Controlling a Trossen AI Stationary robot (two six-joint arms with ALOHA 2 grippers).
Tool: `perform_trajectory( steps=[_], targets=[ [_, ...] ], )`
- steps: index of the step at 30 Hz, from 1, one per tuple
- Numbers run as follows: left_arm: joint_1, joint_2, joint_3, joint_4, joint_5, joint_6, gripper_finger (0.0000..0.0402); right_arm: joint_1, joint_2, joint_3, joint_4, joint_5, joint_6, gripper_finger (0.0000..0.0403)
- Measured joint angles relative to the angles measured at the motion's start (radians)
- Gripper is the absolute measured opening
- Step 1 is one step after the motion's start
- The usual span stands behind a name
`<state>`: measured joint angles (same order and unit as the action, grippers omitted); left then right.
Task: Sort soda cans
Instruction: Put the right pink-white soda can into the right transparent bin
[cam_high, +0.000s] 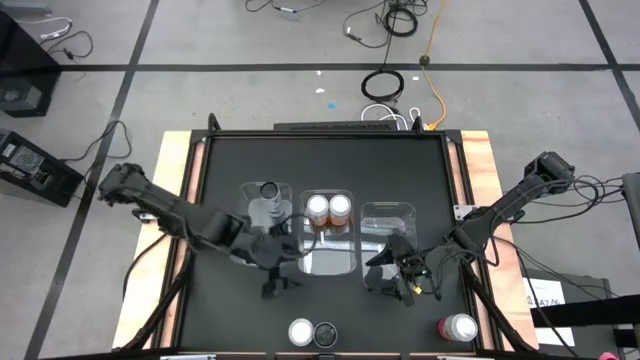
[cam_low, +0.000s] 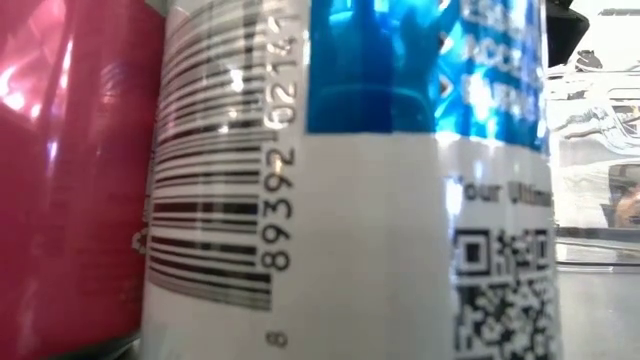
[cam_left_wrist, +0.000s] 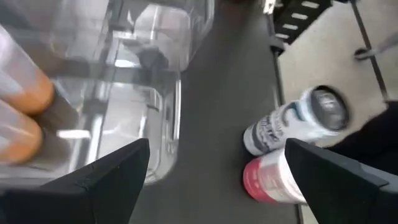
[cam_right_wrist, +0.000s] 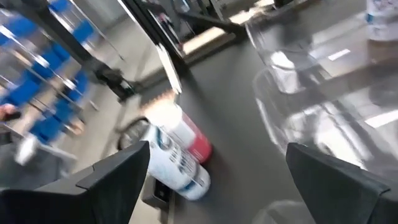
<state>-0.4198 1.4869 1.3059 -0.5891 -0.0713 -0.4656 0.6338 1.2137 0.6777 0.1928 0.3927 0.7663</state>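
Observation:
In the high view three clear bins sit mid-table. The left bin (cam_high: 262, 212) holds a dark can (cam_high: 268, 190), and the middle bin (cam_high: 330, 255) holds two orange cans (cam_high: 318, 207) (cam_high: 341, 207), all upright. A red can (cam_high: 300, 332) and a white-and-blue can with a dark top (cam_high: 325, 333) stand together at the near edge; they fill the low view, the red can (cam_low: 70, 170) beside the white-and-blue can (cam_low: 350, 200). Another red can (cam_high: 455, 327) stands near-right. My left gripper (cam_high: 280, 280) (cam_left_wrist: 217, 146) is open on the near side of the left bin. My right gripper (cam_high: 388, 283) (cam_right_wrist: 217, 146) is open on the near side of the right bin.
The right bin (cam_high: 388, 225) holds no can. The left wrist view shows the red can (cam_left_wrist: 273, 180) and the white can (cam_left_wrist: 292, 121) on bare black table beside a bin's wall (cam_left_wrist: 168, 124). Wooden strips edge the table (cam_high: 480, 180). Cables lie on the floor beyond.

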Motion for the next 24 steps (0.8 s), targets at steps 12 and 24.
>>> perform_trajectory(
  steps=[12,24],
  targets=[
    [-0.06,-0.002,-0.228,0.249,-0.06,-0.028,0.0384,0.001,0.017,0.611,-1.169,0.03,0.263,0.037],
    [-0.055,-0.18,-0.228,0.089,-0.05,0.114,0.0384,0.005,0.172,0.848,-1.599,-0.133,0.621,0.037]
  ],
)
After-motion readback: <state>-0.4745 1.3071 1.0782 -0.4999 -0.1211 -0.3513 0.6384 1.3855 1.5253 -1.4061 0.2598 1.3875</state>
